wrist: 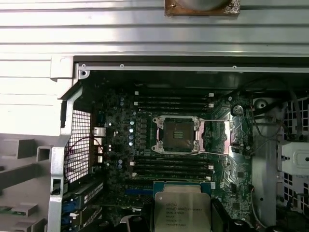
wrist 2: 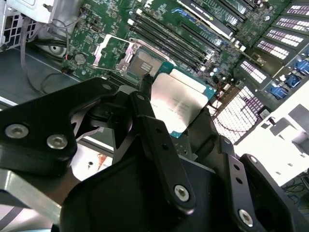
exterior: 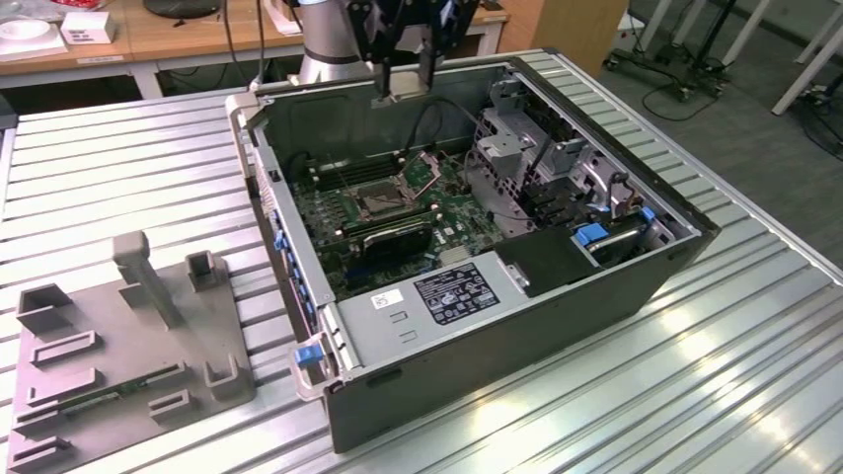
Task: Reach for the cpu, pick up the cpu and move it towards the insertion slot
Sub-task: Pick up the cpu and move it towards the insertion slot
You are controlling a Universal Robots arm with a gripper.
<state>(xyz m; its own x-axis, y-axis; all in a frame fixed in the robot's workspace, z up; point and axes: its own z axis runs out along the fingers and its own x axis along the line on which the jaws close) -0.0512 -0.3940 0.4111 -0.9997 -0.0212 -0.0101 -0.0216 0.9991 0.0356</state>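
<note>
The cpu is a flat square chip with a silvery face, and my gripper is shut on its edges. In the first wrist view the cpu hangs over the motherboard, short of the insertion slot, with several memory slots between them. The insertion slot is a square socket with a dark centre and its metal frame swung open. In the exterior view my gripper hovers high above the far wall of the open computer case, and the insertion slot lies below it on the board.
The case lies open on a ribbed metal table. A grey moulded fixture sits at the exterior view's left. Long black memory slots flank the socket. A drive cage and loose cables fill the case at the exterior view's right.
</note>
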